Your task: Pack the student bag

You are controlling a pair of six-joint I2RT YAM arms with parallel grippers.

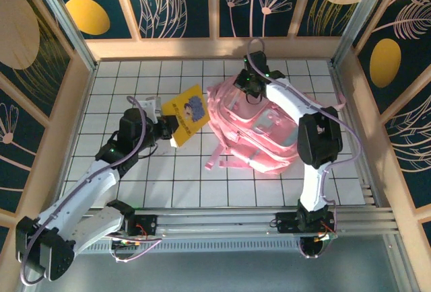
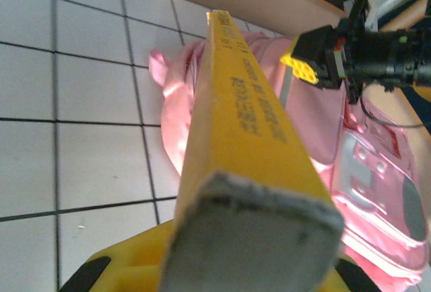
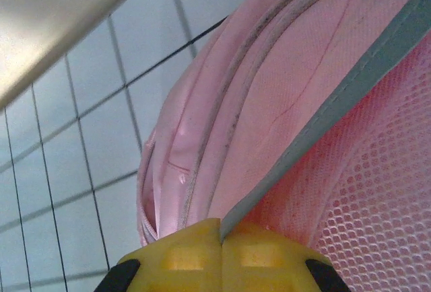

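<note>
The student bag lies flat on the tiled table, pink with pale front pockets. My right gripper is at the bag's far top edge. In the right wrist view its yellow fingers are shut on the bag's grey trim, with pink fabric and mesh beside it. My left gripper is shut on a thin yellow book, held just left of the bag. The left wrist view looks along the book's edge towards the bag and the right gripper.
White gridded table with wooden walls on the left, far side and right. The bag's pink straps trail towards the near edge. A metal rail with the arm bases runs along the front.
</note>
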